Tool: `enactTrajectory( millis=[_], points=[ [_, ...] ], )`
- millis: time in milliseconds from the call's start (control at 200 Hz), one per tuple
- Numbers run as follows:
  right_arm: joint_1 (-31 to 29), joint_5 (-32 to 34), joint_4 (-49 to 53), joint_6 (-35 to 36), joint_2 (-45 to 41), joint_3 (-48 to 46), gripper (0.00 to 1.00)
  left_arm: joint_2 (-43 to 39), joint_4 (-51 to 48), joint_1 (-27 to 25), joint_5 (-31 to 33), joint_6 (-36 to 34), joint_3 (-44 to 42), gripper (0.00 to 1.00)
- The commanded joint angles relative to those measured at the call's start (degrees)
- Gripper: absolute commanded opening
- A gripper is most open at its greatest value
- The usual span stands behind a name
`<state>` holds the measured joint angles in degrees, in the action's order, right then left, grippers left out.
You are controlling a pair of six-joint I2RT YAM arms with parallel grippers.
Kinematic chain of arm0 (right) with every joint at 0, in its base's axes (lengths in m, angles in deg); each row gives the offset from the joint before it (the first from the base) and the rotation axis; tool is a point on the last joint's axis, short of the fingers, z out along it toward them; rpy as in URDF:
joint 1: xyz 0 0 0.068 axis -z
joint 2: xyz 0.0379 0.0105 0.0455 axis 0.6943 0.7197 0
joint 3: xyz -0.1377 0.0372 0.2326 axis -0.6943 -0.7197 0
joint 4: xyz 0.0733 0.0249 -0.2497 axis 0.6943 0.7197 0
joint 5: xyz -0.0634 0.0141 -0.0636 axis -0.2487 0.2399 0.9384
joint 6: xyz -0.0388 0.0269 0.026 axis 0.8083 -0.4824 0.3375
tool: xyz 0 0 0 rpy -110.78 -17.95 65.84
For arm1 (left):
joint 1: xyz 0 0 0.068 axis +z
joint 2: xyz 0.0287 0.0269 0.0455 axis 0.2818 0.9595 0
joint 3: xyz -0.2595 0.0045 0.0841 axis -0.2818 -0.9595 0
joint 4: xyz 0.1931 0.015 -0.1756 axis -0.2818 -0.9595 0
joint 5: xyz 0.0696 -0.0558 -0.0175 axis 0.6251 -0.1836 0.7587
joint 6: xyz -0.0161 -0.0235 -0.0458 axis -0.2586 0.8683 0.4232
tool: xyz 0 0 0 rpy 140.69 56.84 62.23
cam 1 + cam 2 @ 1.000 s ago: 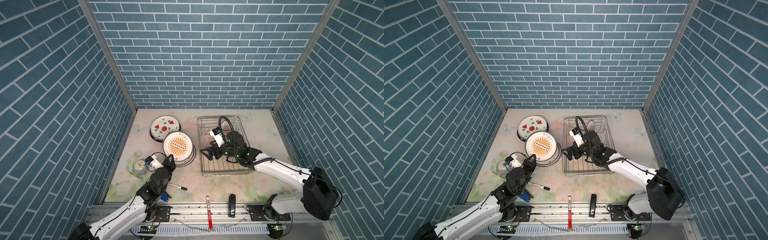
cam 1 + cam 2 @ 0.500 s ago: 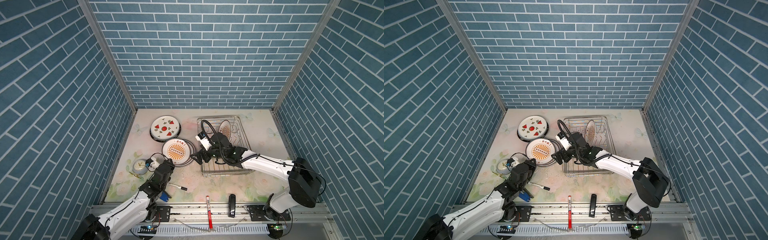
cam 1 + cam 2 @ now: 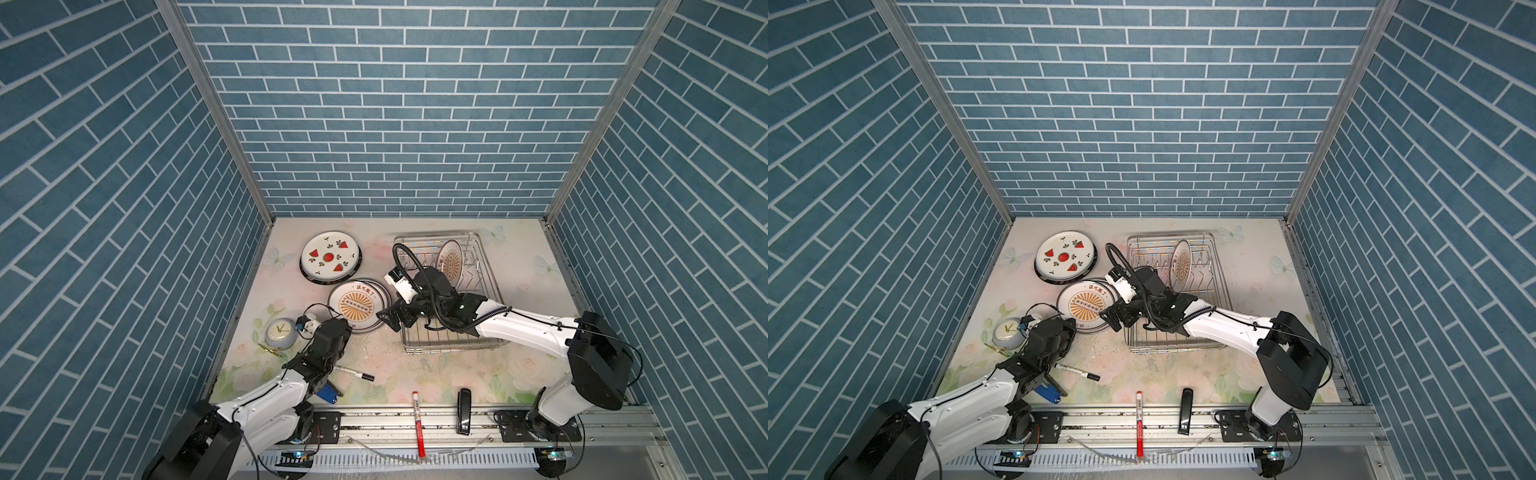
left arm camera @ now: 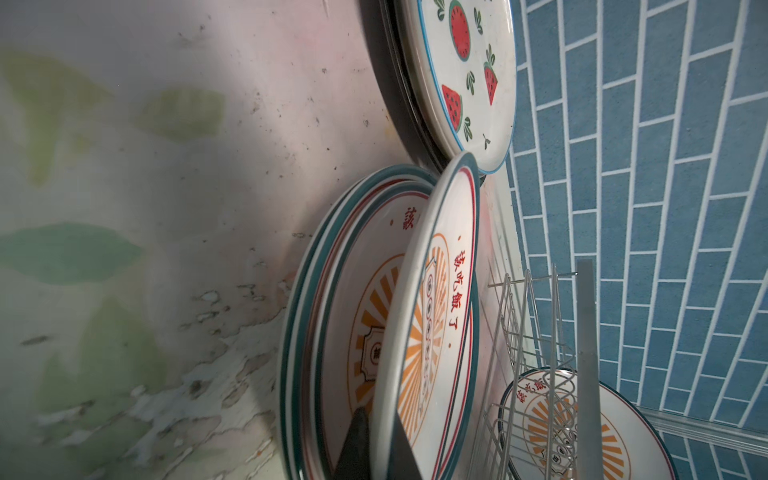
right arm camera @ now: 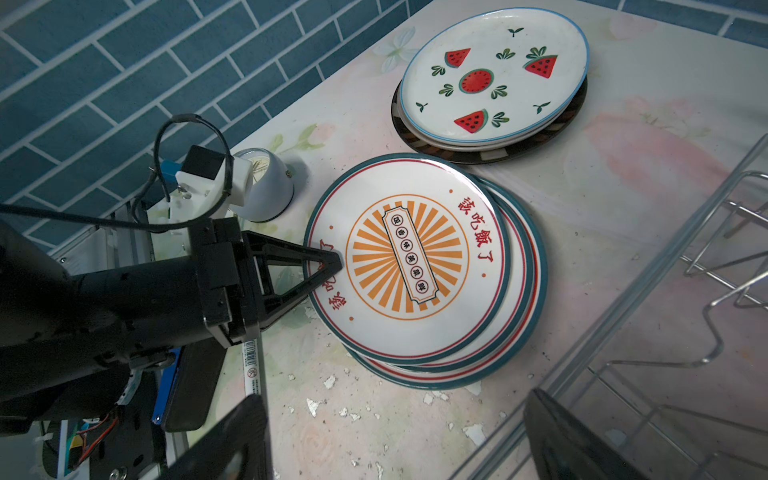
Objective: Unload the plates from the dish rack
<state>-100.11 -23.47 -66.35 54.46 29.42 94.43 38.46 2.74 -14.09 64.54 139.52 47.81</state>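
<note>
- Both top views: one sunburst plate (image 3: 451, 261) stands on edge at the 12 o'clock end of the dish rack (image 3: 492, 286). Every other plate lies on the counter (image 3: 523, 299) at the rack's 9 to 10 o'clock. My right fingers (image 3: 397, 319) hang spread wide and empty at the rack's 8 o'clock corner. My left fingers (image 3: 347, 325) meet the top sunburst plate (image 3: 357, 305) at its 7 o'clock edge.
- Left wrist view: those left fingers are clamped on that plate's rim, holding it tilted over the stack (image 4: 353, 266).
- Right wrist view: the same rim pinch shows, and the watermelon plate (image 5: 494, 75) lies flat beyond.
- My judgement: the racked plate is stiff, glazed, slippery and chippable. I'd take its exposed upper rim and lift straight off the prongs (image 3: 468, 272).
</note>
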Motion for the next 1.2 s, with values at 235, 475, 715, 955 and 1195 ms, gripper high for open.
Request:
enactTrajectory(
  millis=[235,475,715,955,1195],
  points=[
    [-0.45,1.7,-0.22,2.43,-1.24,0.97,0.97,2.91,-1.93,0.4,-2.63,1.07,4.23,0.34],
    [-0.45,2.93,-0.47,2.78,-2.04,-0.15,0.97,0.91,-12.76,0.34,0.94,0.65,7.61,0.58],
    [-0.44,3.63,-0.8,3.13,-2.38,-0.57,0.98,-0.5,-13.65,0.35,1.83,0.51,7.74,0.61],
    [-0.46,4.24,-0.73,3.22,-2.75,-0.64,0.98,-5.83,-19.66,0.35,4.81,0.18,7.7,0.61],
    [-0.46,7.43,-3.1,2.61,-4.64,-2.53,0.97,-8.46,-19.47,0.32,5.81,-2.25,7.07,0.66]
  ],
)
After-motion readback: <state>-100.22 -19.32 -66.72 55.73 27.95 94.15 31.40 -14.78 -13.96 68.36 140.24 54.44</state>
